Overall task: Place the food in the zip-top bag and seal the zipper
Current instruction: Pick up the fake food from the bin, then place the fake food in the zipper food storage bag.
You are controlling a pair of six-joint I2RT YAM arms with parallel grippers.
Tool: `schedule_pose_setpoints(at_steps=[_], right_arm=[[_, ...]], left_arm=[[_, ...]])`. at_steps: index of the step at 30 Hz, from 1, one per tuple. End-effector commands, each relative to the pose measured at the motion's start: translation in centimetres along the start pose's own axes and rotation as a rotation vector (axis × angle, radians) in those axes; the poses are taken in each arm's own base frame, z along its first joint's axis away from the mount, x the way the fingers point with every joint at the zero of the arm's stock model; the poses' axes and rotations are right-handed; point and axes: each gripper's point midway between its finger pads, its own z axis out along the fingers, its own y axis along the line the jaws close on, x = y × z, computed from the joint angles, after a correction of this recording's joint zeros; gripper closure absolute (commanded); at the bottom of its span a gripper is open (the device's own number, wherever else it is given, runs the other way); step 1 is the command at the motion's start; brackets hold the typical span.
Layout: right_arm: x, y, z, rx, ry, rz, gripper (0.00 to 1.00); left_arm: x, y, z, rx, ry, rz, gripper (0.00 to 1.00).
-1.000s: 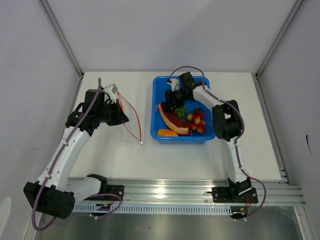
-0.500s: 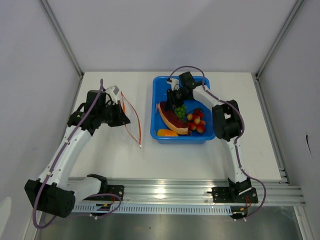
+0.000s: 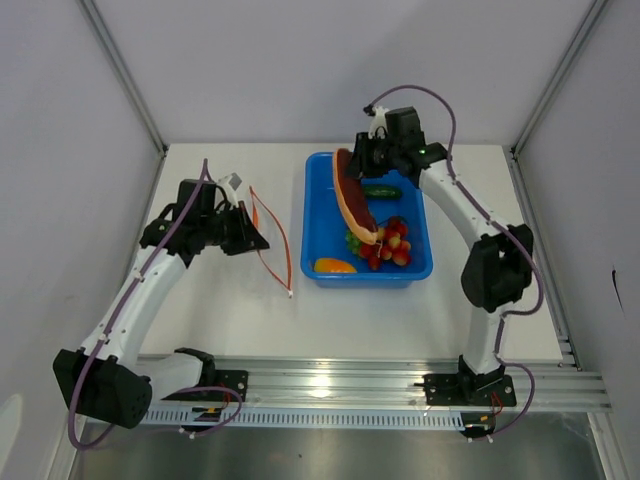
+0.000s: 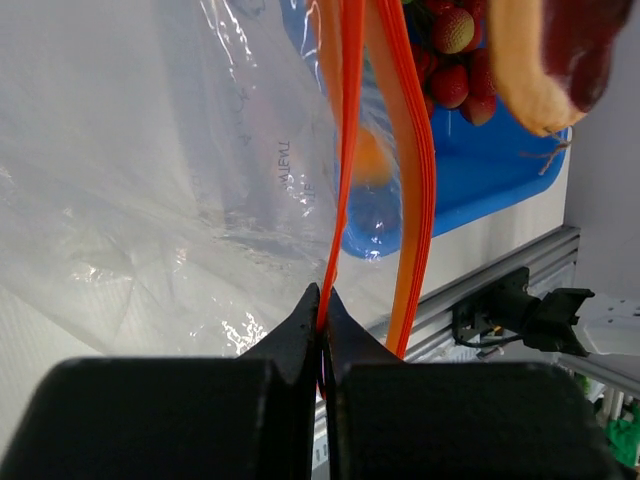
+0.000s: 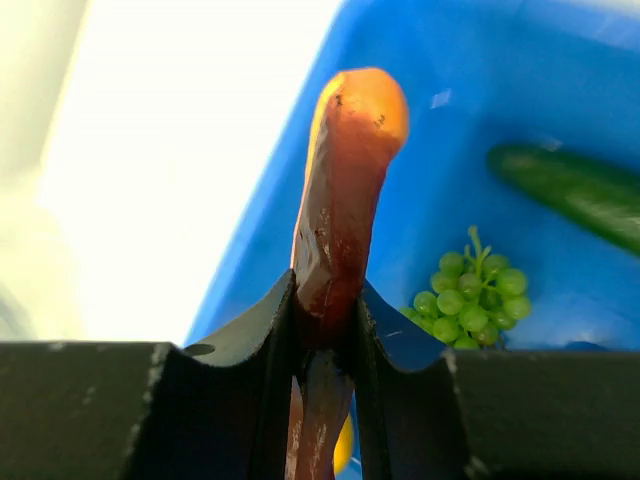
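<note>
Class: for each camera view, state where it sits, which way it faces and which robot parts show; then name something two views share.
Top external: above, behind the arms, facing down at the white table; both arms show.
Left wrist: on the left arm, looking past the left gripper, shut on the orange-red zipper strip of the clear plastic bag, toward the blue plastic bin.
Right wrist: on the right arm, looking down past the right gripper, clamping the red-brown meat slice, into the bin.
Shared: slice and bin, in every view.
</note>
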Motion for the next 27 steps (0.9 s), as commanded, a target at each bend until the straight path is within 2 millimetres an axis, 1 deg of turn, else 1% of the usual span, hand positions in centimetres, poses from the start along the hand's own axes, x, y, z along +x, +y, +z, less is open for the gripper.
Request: schedule_pose_setpoints(at_steps=[1, 2, 3, 4, 5, 6, 7, 8, 9, 10, 11, 12, 13, 14, 15, 16, 17, 18, 19, 20, 21, 22, 25, 27], right_arm=[[-6.0, 2.3, -5.1, 0.053, -0.249, 0.016, 1.0], [-5.4, 2.4, -5.2, 0.056, -0.257, 0.027, 1.0], [-6.6, 3.3, -7.2, 0.062, -0.327, 0.043, 1.0], [-7.9, 4.2, -8.1, 0.044, -0.403, 0.037, 1.0], [-6.8, 4.5, -7.9, 0.05, -0.41, 0.048, 1.0], [-7.1, 5.4, -8.6, 0.038, -0.444, 0.058, 1.0], [-8.3, 7.2, -10.5, 0.009, -0.518, 0.041, 1.0], [-8.4, 8.0, -11.2, 0.007, -0.551, 0.037, 1.0], [-7.3, 9.7, -10.9, -0.014, -0.548, 0.031, 1.0], [-7.9, 11.0, -11.7, -0.034, -0.602, 0.02, 1.0], [-8.4, 12.2, -13.4, -0.038, -0.658, 0.017, 1.0], [-7.4, 13.8, -13.2, -0.052, -0.669, 0.016, 1.0], [-7.8, 14.9, -13.9, -0.066, -0.715, 0.016, 1.0], [-8.0, 15.3, -14.9, -0.053, -0.758, 0.028, 1.0], [-6.9, 16.7, -14.5, -0.068, -0.752, 0.027, 1.0], [-7.2, 17.2, -15.0, -0.073, -0.791, 0.039, 1.0], [-7.3, 17.2, -15.6, -0.046, -0.824, 0.055, 1.0], [-7.0, 18.4, -15.8, -0.062, -0.839, 0.063, 1.0], [-6.8, 18.5, -15.9, -0.054, -0.847, 0.07, 1.0], [-6.9, 18.3, -16.1, -0.023, -0.871, 0.075, 1.0], [-7.0, 18.7, -16.6, -0.015, -0.886, 0.076, 1.0], [-6.8, 19.6, -17.1, -0.022, -0.9, 0.076, 1.0], [-7.0, 19.8, -17.7, 0.015, -0.935, 0.082, 1.0], [-6.8, 20.1, -17.6, 0.024, -0.937, 0.098, 1.0]], left_arm=[[-0.3, -2.1, -1.0, 0.063, 0.001, -0.046, 0.99], [-0.3, -2.1, -1.1, 0.059, -0.004, -0.05, 0.99], [-0.3, -2.2, -1.2, 0.055, -0.009, -0.052, 0.99], [-0.2, -2.2, -1.2, 0.055, -0.006, -0.064, 0.99], [-0.1, -2.4, -1.2, 0.062, -0.001, -0.069, 0.99], [0.2, -2.4, -0.9, 0.066, 0.015, -0.081, 0.99], [0.5, -2.8, -0.8, 0.093, 0.036, -0.098, 0.99], [0.6, -3.0, -0.6, 0.107, 0.046, -0.104, 0.99], [1.0, -3.1, -0.2, 0.119, 0.065, -0.113, 0.99], [1.0, -3.4, -0.1, 0.133, 0.073, -0.129, 0.99], [1.3, -3.8, 0.0, 0.156, 0.09, -0.136, 0.99], [1.3, -4.1, 0.1, 0.168, 0.093, -0.136, 0.99], [1.3, -4.4, 0.2, 0.175, 0.099, -0.143, 0.99], [1.5, -4.6, 0.3, 0.184, 0.107, -0.141, 1.0], [1.5, -4.8, 0.3, 0.187, 0.108, -0.14, 0.99], [1.3, -5.0, 0.3, 0.188, 0.103, -0.144, 0.99], [1.4, -5.0, 0.4, 0.185, 0.103, -0.142, 0.99], [1.3, -5.1, 0.4, 0.187, 0.101, -0.145, 0.99], [1.4, -5.2, 0.3, 0.188, 0.101, -0.143, 0.99], [1.5, -5.1, 0.5, 0.185, 0.103, -0.142, 0.99], [1.5, -4.9, 0.6, 0.177, 0.105, -0.147, 0.99], [1.6, -4.9, 0.7, 0.176, 0.108, -0.145, 0.99], [1.9, -4.6, 1.0, 0.173, 0.117, -0.156, 0.99], [2.0, -4.7, 1.2, 0.178, 0.119, -0.162, 0.99]])
